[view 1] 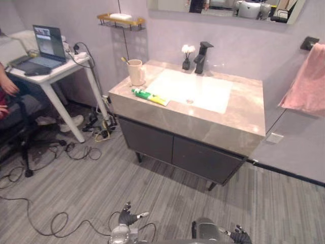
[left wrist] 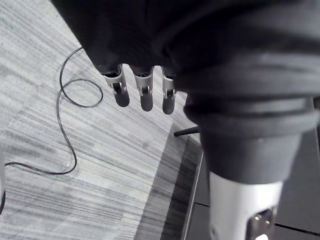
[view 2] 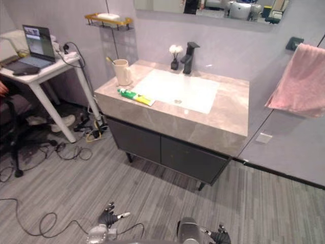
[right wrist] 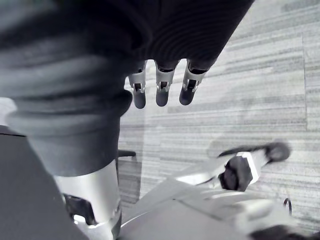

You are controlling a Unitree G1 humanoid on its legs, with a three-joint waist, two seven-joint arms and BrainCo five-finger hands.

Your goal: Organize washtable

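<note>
The washtable (view 1: pixel 238 119) is a marble counter on a dark cabinet, with a white sink (view 1: pixel 195 90) set into it. A beige cup (view 1: pixel 136 72) with a toothbrush in it stands at the counter's left end. In front of the cup lies a green and yellow toothpaste tube (view 1: pixel 151 96). A black faucet (view 1: pixel 202 57) and a small vase of white flowers (view 1: pixel 187 56) stand behind the sink. My left hand (view 1: pixel 127 217) and right hand (view 1: pixel 239 237) hang low over the floor, well short of the cabinet. Both are open and empty, with fingers (left wrist: pixel 143 92) and fingers (right wrist: pixel 161 90) straight.
A pink towel (view 1: pixel 307 81) hangs on the wall to the right. A wall shelf (view 1: pixel 121 20) holds a white item. At the left, a white desk (view 1: pixel 56 73) carries a laptop (view 1: pixel 46 47), and a person (view 1: pixel 7 86) sits beside it. Cables (view 1: pixel 76 150) trail across the floor.
</note>
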